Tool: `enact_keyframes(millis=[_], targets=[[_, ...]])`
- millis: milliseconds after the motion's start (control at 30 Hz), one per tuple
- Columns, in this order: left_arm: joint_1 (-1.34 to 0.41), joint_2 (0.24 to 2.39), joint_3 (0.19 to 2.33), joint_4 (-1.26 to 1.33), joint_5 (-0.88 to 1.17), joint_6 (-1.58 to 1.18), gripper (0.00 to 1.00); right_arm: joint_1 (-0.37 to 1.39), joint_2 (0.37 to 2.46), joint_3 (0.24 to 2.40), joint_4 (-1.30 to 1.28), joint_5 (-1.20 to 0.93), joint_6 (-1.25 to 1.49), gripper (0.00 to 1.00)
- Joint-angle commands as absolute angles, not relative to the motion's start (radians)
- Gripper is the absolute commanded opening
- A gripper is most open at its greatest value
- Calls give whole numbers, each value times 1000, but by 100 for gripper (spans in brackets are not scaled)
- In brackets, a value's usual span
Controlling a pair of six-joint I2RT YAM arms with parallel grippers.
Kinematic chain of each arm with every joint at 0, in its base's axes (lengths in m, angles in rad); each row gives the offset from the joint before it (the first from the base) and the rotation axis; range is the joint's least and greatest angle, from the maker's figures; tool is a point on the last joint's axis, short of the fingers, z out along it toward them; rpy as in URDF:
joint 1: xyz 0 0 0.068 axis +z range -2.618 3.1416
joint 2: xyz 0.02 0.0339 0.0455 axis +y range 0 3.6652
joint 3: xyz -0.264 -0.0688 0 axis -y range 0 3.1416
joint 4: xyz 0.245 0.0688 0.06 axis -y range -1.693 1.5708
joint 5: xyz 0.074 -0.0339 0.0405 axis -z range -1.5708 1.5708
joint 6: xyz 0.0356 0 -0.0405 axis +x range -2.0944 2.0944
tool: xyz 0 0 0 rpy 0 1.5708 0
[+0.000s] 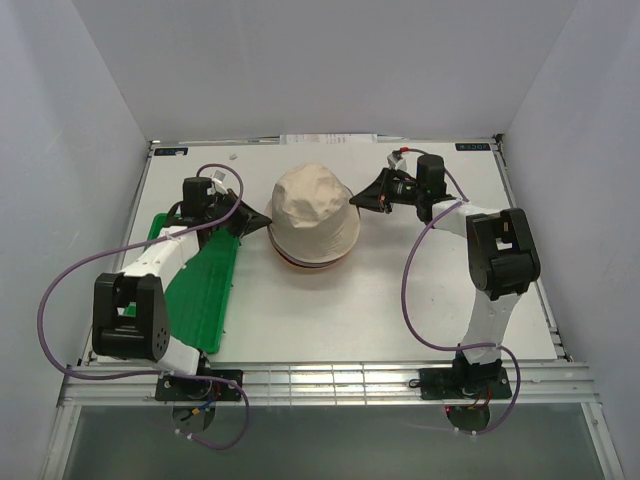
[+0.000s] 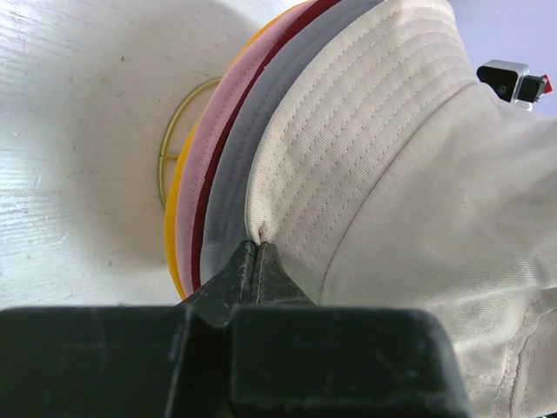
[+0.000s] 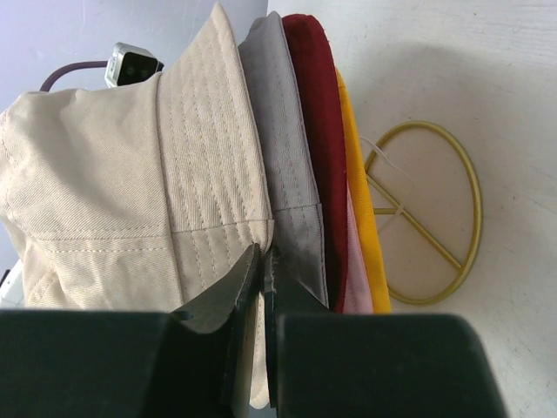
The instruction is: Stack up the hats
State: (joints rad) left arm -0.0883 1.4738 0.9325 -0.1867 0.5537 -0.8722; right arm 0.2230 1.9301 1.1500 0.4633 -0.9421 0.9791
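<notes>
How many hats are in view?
5, all in one central stack: beige bucket hat on top, then grey hat, dark red hat, pale pink hat, yellow-orange hat lowest. Others may hide inside.

Left gripper (image 2: 255,250): black fingers pinched shut on the brim edge of the beige hat (image 2: 409,174)
Beige hat: stitched brim and crown (outermost layer of the pile)
Grey hat (image 2: 229,187): brim touching the beige hat's brim
Dark red hat (image 2: 199,218): thin edge, second from the beige hat
Pale pink hat (image 2: 193,174): third from it
Yellow-orange hat (image 2: 171,235): farthest from it
Gold wire frame (image 2: 174,131): past all four edges, partly hidden, on the white table (image 2: 78,104)
</notes>
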Motion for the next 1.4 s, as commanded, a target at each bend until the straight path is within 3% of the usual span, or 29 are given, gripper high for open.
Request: enact_keyframes(millis=[0, 967, 1367], targets=[[-81, 1508, 923, -199, 471, -825, 0, 206, 1976, 1138, 380, -893, 891, 8], [-81, 1488, 917, -241, 443, -770, 0, 190, 2063, 1152, 253, -838, 744, 8], [-81, 1451, 1066, -337, 462, -746, 2, 190, 1990, 1239, 192, -833, 756, 8]])
